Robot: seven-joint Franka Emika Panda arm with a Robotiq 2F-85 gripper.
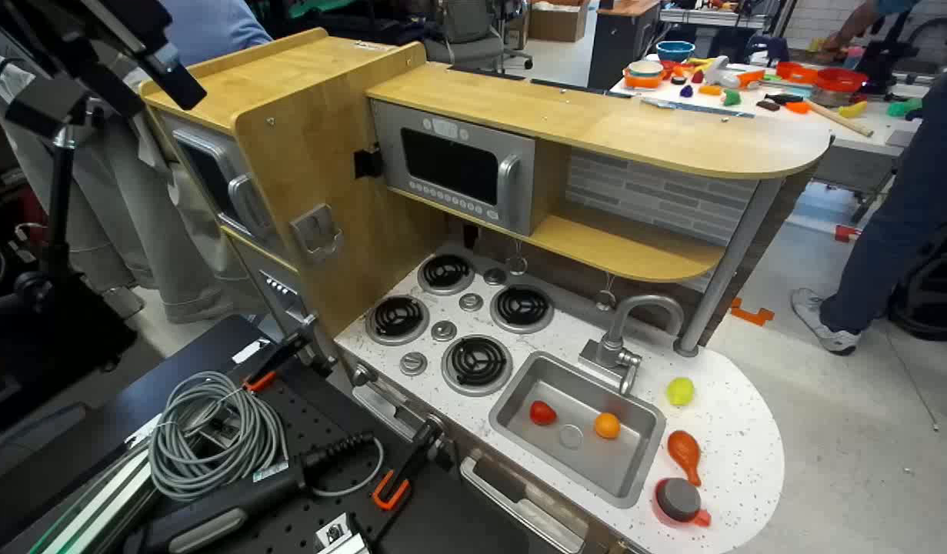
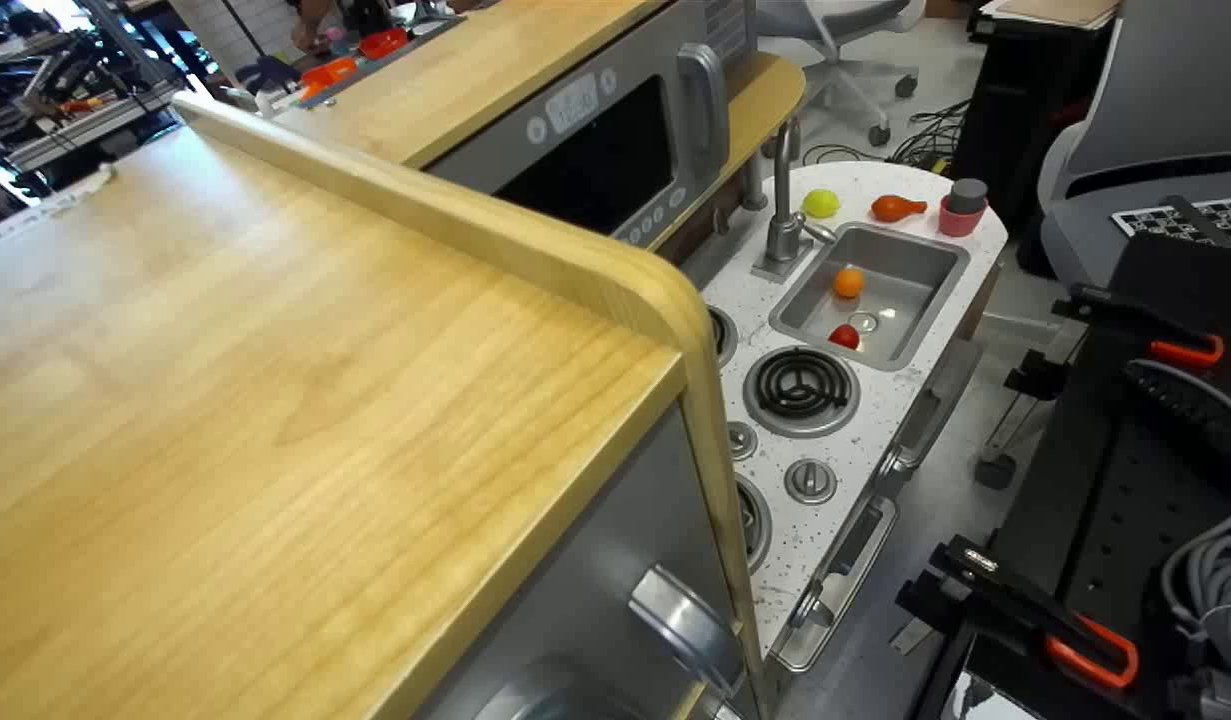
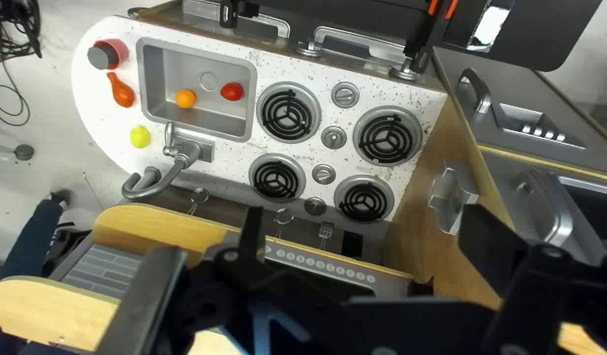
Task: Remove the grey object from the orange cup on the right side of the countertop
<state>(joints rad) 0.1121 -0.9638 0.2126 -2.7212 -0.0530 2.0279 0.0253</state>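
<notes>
The grey object [image 1: 679, 496] sits in the orange cup [image 1: 701, 519] and sticks up above its rim. Both stand at the rounded end of the white countertop [image 1: 742, 462], beside the sink. In an exterior view the grey object [image 2: 968, 194] and the orange cup [image 2: 961, 221] stand upright at the far end. In the wrist view the grey object [image 3: 101, 57] and the cup [image 3: 119, 49] are at the upper left. My gripper [image 3: 364, 219] is open, with nothing between its fingers. It is high above the toy kitchen, far from the cup.
The grey sink [image 1: 511, 392] holds an orange ball [image 1: 607, 425] and a red fruit [image 1: 542, 413]. A brown-orange drumstick [image 1: 683, 454] and a yellow-green lemon [image 1: 680, 392] lie near the cup. The faucet [image 1: 615, 338], wooden shelf [image 1: 596, 127] and tall cabinet [image 1: 327, 177] stand up around the countertop.
</notes>
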